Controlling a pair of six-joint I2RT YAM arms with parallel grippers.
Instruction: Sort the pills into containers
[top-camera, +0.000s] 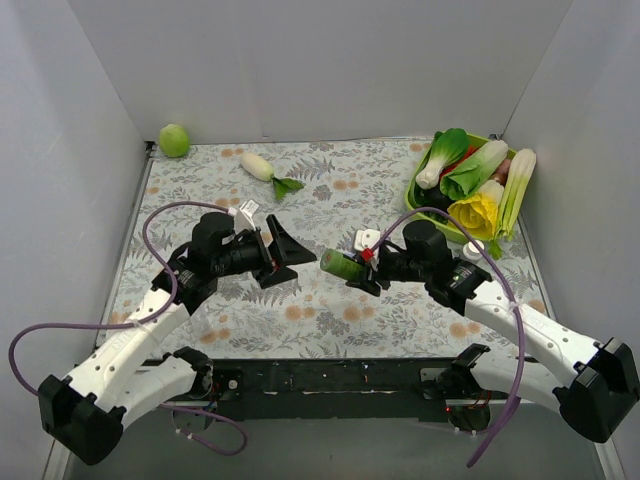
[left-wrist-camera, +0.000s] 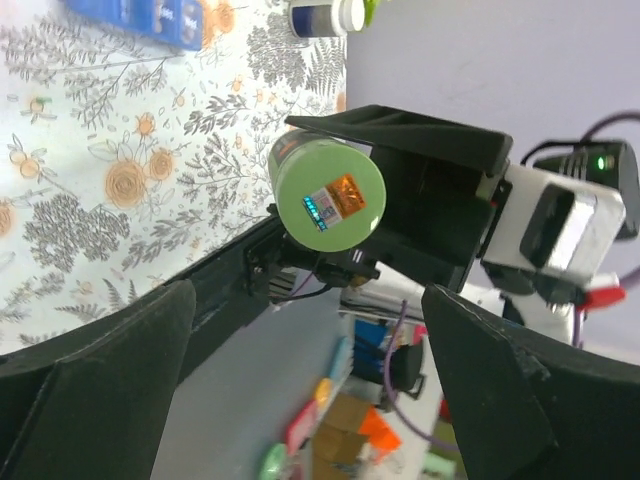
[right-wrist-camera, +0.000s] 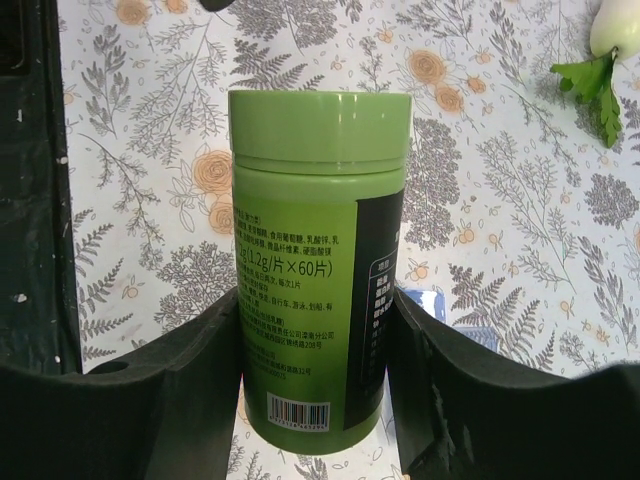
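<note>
While the right gripper is clamped on the bottle, holding it level above mid-worktop with its lid on, the left gripper stands wide apart just beside that lid, facing it. The containers lie on the worktop beneath, near its middle, hidden from above. If the left gripper closes off-centre, twisting may spin the smooth bottle in its hold rather than loosen the lid. Opened while level, it would likely scatter pills across the worktop, missing the containers.

Two white-shelled arms, black joints, broad black hand fingers, looping purple cables
</note>
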